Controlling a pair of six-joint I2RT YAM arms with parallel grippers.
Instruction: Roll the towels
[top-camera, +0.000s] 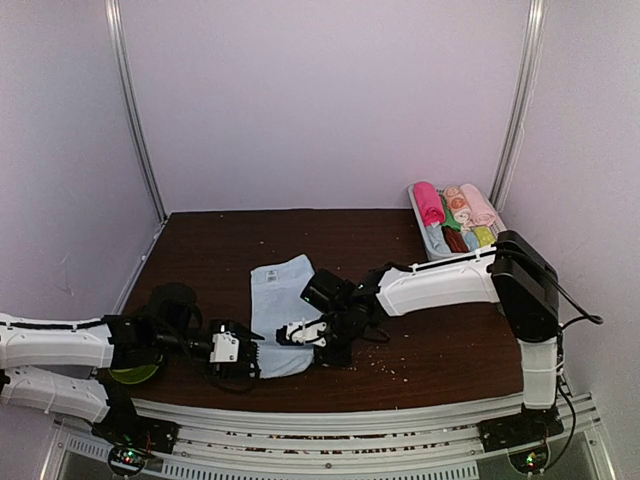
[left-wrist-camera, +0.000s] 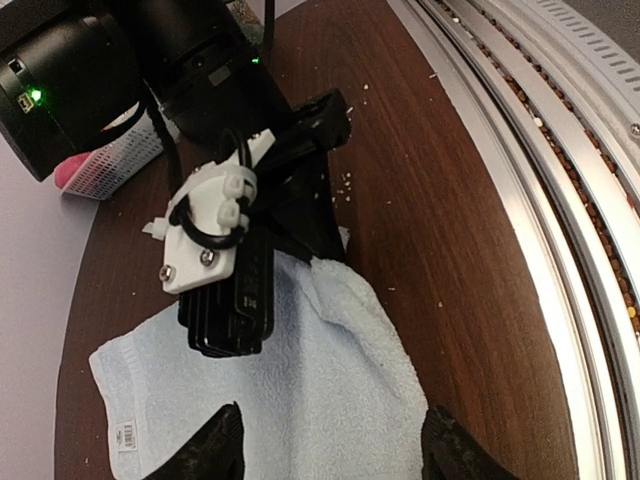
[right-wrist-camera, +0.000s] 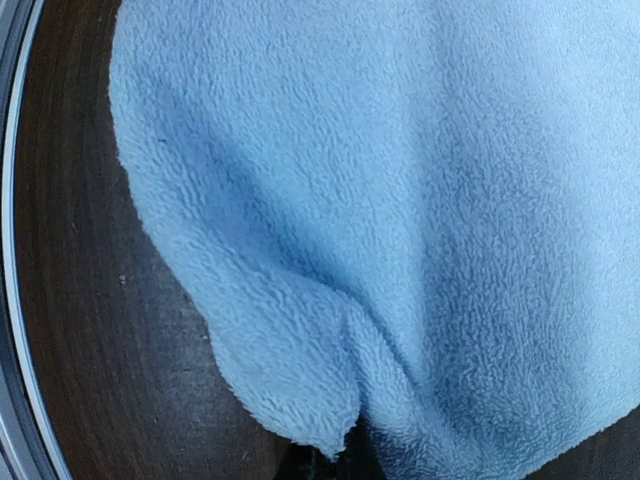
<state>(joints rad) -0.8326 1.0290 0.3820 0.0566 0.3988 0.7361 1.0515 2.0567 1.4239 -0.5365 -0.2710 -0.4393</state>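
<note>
The pale light blue towel (top-camera: 278, 305) lies flat on the dark table, tag end away from me. It also shows in the left wrist view (left-wrist-camera: 320, 400) and fills the right wrist view (right-wrist-camera: 400, 200). My left gripper (top-camera: 248, 358) is open, its two fingertips straddling the towel's near end (left-wrist-camera: 330, 445). My right gripper (top-camera: 298, 334) rests on the towel's right edge (left-wrist-camera: 228, 335) and is shut on a pinched fold of it (right-wrist-camera: 345, 450); its fingers are mostly hidden by cloth. The magenta-pink towel (top-camera: 428, 203) lies rolled in the tray.
A white tray (top-camera: 417, 215) at the back right holds several small rolls in peach, green, brown and yellow. A green disc (top-camera: 132, 375) lies under my left arm. The metal rail (left-wrist-camera: 540, 200) runs along the table's near edge. Crumbs dot the table.
</note>
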